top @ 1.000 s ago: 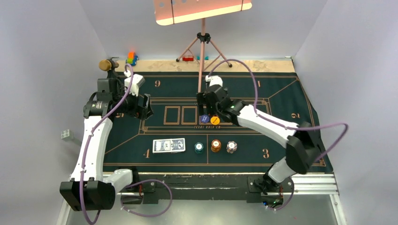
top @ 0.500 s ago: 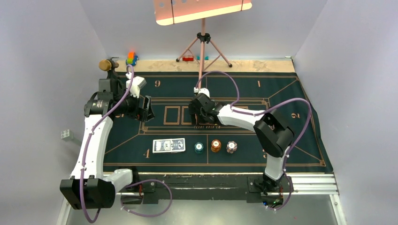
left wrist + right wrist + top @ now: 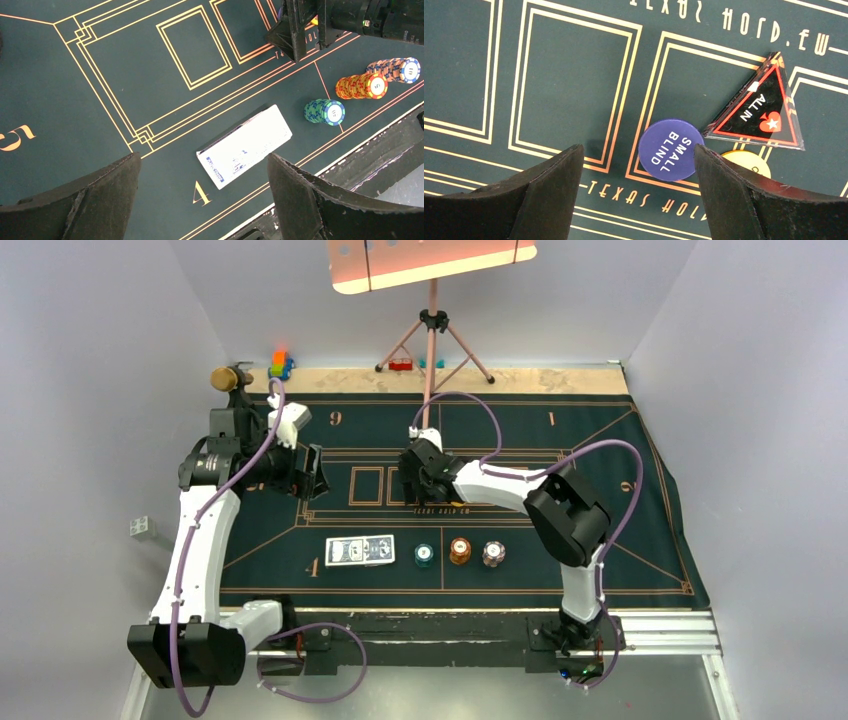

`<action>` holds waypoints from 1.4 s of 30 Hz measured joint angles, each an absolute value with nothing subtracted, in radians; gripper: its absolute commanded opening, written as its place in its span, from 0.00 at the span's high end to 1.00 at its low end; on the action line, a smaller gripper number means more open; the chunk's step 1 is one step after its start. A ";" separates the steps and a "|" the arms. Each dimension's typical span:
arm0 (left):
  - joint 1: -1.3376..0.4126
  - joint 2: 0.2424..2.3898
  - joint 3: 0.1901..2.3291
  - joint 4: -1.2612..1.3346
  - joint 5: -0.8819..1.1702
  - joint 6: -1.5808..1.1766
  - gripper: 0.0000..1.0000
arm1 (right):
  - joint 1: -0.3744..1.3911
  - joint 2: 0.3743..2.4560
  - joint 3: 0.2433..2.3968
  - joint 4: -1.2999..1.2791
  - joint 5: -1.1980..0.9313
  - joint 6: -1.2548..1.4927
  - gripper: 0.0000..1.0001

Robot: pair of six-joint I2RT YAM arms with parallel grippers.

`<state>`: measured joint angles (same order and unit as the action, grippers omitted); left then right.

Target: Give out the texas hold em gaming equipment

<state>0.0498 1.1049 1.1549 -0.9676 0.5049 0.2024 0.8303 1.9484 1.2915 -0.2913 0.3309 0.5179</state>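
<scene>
right pincer (image 3: pixel 636 155) hangs jaws-down over the middle of the green felt mat (image 3: pixel 125 75), jaws spread, nothing between them but air. the purple "small blind" button (image 3: pixel 670 148) lies flat on the felt below, off-centre in the gap and closer to the right-hand finger.

- the "all in" triangle (image 3: pixel 760 111) has its lower-left corner against the button's edge. touching or slightly overlapping, cannot tell from the wrist view. a yellow button (image 3: pixel 748 163) sits just beside, partly hidden behind the finger.
- risk: a thin flat disc on cloth gives little edge to bite. if the fingers come down short, they likely skate over it or shove it along the felt.
- risk: with the button off-centre, the nearer finger meets it first and pushes it sideways before the other arrives.
- risk: that same finger descends near the triangle's corner and the yellow button, and may snag or drag either along.

left pincer (image 3: pixel 203 157) hovers over the mat's left part, jaws spread wide, empty. below it are the card deck (image 3: pixel 244 146) and, in a row beside it, the green chip stack (image 3: pixel 325 111), orange chip stack (image 3: pixel 361 86) and whitish chip stack (image 3: pixel 395 70), all near the desk's front edge.

- risk: the stacks are tall and narrow, so a careless sweep of either arm would likely topple them.
- risk: the arms work close across the centre, and crowding is possible if both move in.
</scene>
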 measured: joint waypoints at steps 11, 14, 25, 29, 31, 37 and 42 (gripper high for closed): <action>0.050 1.106 1.156 -0.969 0.505 0.203 0.00 | 0.825 1.928 1.283 -0.303 0.371 0.533 0.16; 0.050 1.107 1.158 -0.970 0.505 0.203 0.00 | 0.818 1.926 1.283 -0.304 0.375 0.537 0.17; 0.050 1.116 1.172 -0.975 0.505 0.203 0.00 | 0.812 1.927 1.283 -0.319 0.366 0.550 0.17; 0.050 1.116 1.176 -0.975 0.505 0.203 0.00 | 0.812 1.936 1.277 -0.319 0.344 0.563 0.19; 0.050 1.116 1.176 -0.976 0.505 0.203 0.00 | 0.812 1.945 1.269 -0.317 0.332 0.572 0.19; 0.050 1.116 1.177 -0.976 0.504 0.203 0.00 | 0.812 1.946 1.263 -0.304 0.324 0.587 0.23; 0.050 1.116 1.177 -0.977 0.501 0.203 0.00 | 0.810 1.946 1.264 -0.307 0.327 0.585 0.40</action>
<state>0.0498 1.1156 1.1767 -0.9768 0.5007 0.2031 0.8104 1.9457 1.2636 -0.3073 0.3275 0.5846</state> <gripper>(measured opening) 0.995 0.687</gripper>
